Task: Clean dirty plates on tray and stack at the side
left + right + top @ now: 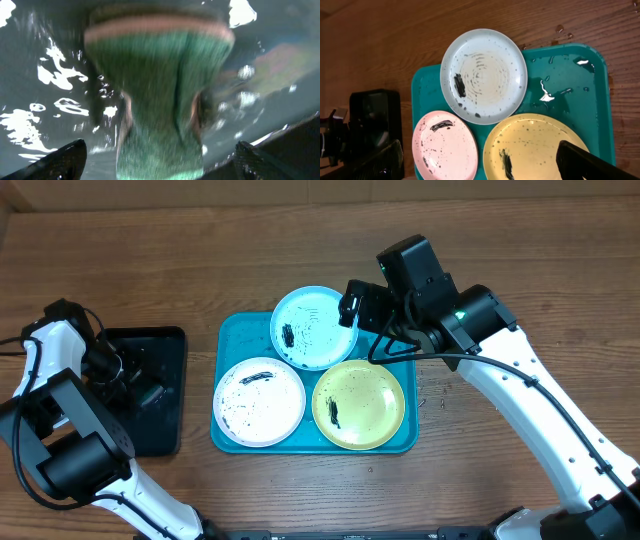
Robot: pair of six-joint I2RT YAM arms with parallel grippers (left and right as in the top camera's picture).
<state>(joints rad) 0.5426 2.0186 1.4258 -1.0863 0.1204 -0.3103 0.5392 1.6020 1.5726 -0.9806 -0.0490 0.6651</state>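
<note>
The turquoise tray [228,340] lies mid-table and holds three plates with black smears. The light blue plate [315,327] is at the back, the white plate [258,401] front left, the yellow-green plate [358,405] front right. My right gripper [352,305] hovers open and empty over the back right edge of the light blue plate. Its wrist view shows the light blue plate [484,75], the white plate [445,146], the yellow-green plate [535,147] and the tray [570,100] between its spread fingers [487,162]. My left gripper [140,385] is open around a green sponge [160,100], not touching it.
A smaller black tray [165,380] stands left of the turquoise one. Its bottom is wet [45,75], and the sponge rests in it. Water drops [435,395] lie on the wooden table right of the turquoise tray.
</note>
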